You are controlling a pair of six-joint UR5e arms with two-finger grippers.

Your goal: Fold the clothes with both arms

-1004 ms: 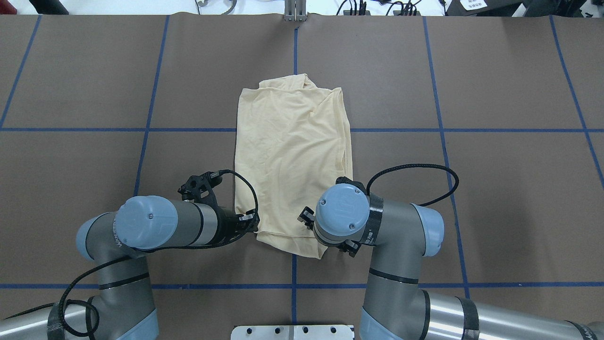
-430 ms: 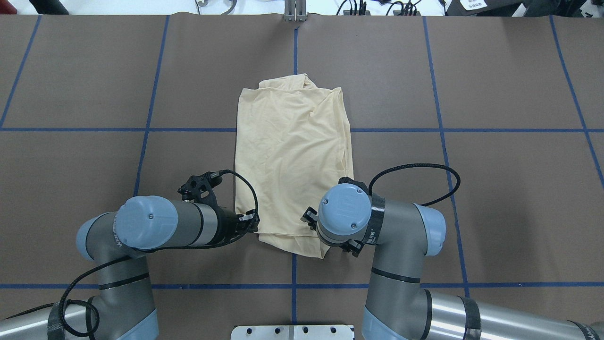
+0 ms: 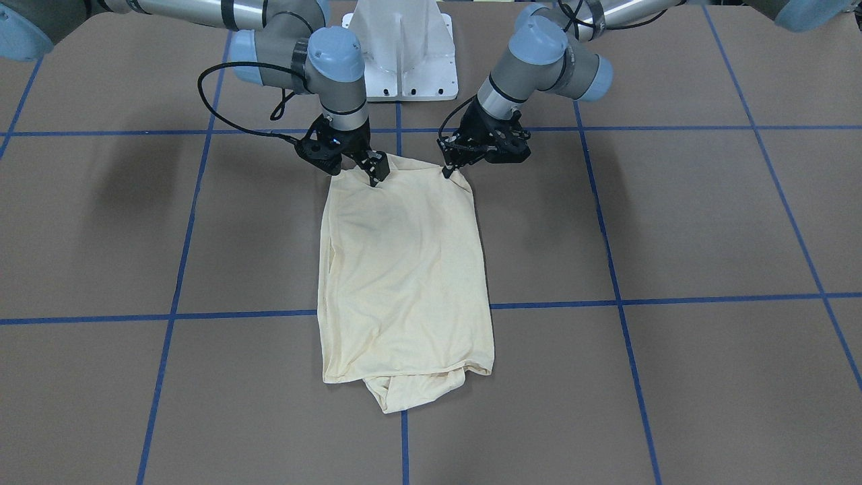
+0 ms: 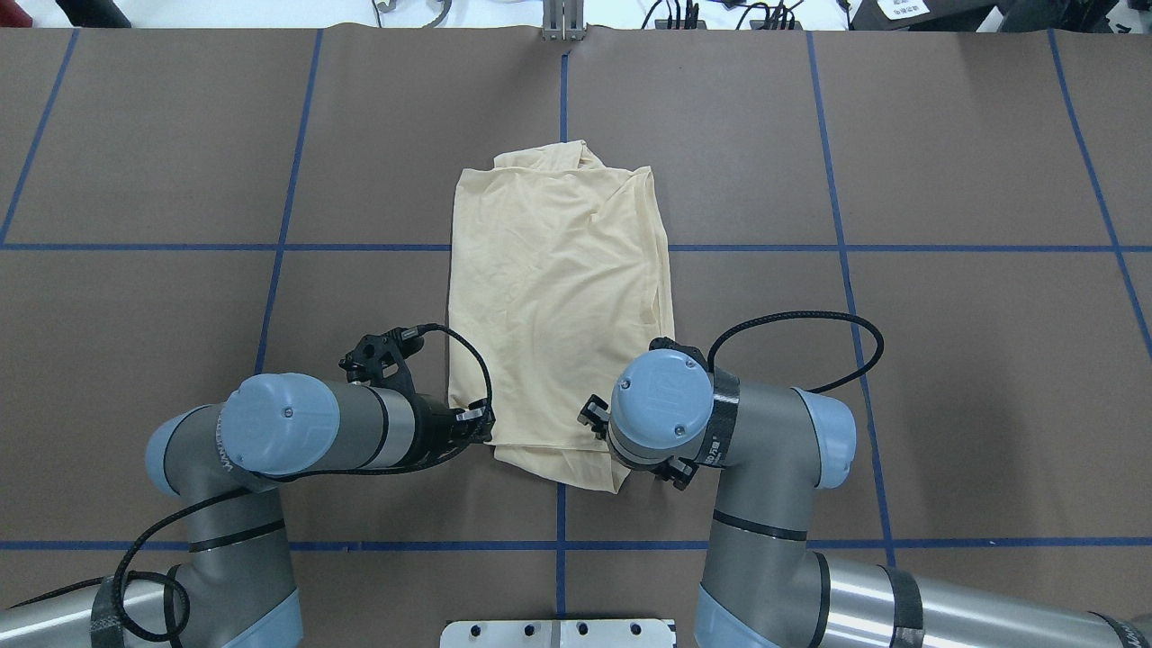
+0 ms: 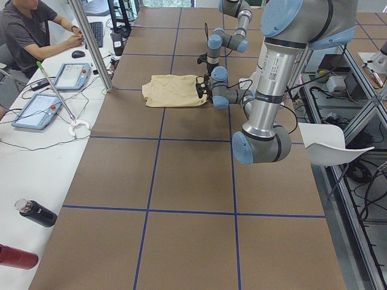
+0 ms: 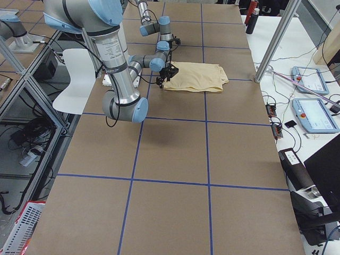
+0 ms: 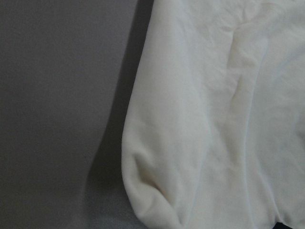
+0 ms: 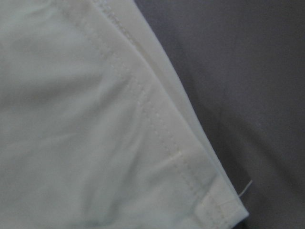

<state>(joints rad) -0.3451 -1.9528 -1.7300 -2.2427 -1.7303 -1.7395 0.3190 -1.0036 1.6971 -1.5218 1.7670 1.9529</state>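
Note:
The pale cream-yellow T-shirt (image 4: 558,288) lies folded into a long rectangle at the table's middle (image 3: 404,269), with a bunched end sticking out at the far side. My left gripper (image 3: 448,170) pinches its near corner on the overhead view's left (image 4: 486,430), fingers together on the cloth. My right gripper (image 3: 374,172) is open over the other near corner, and its wrist hides the fingers from above. Both wrist views are filled with cloth (image 7: 214,119) and a stitched hem (image 8: 157,129) over brown table. No print or tag shows.
The white pedestal base (image 3: 404,54) stands just behind the grippers. Blue tape lines (image 4: 562,90) cross the brown table. A metal post (image 5: 91,42) rises at the far edge, where a seated person (image 5: 30,30), tablets (image 5: 72,75) and bottles (image 5: 36,212) are.
My right wrist has shifted slightly to the right, and the shirt's near right corner has followed it. The left arm has not moved.

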